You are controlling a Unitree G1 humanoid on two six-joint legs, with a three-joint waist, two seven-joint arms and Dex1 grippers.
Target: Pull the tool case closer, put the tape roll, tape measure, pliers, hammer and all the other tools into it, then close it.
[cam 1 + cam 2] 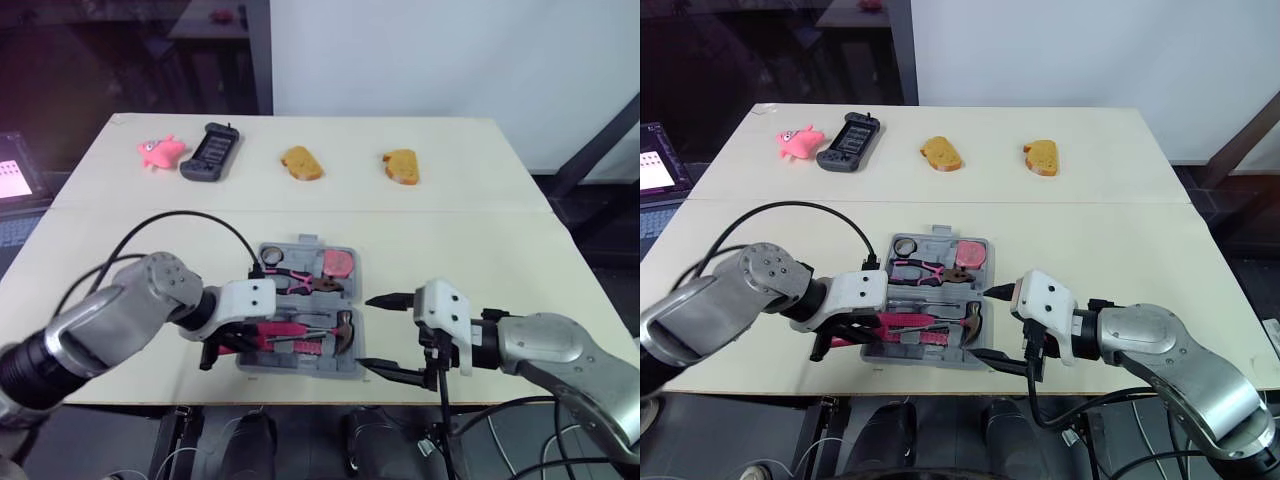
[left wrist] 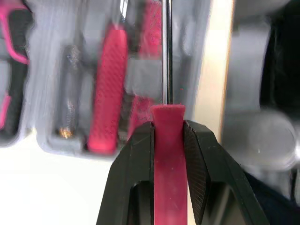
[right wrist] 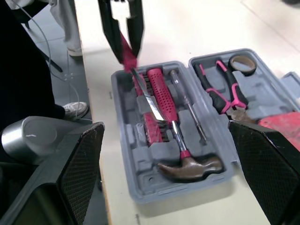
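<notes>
Left jaws around pink-handled, steel-shafted screwdriver point(image 2: 168, 140)

Left pincer point(image 2: 168, 127) clamped on pink handle point(image 2: 167, 115); right pincer point(image 1: 366, 332) spread wide, forearm angled inward.

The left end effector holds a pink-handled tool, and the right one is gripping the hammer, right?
No: the right end effector is open and empty; the right wrist view shows the hammer lying in the tool case. The left end effector does hold the pink-handled tool.
</notes>
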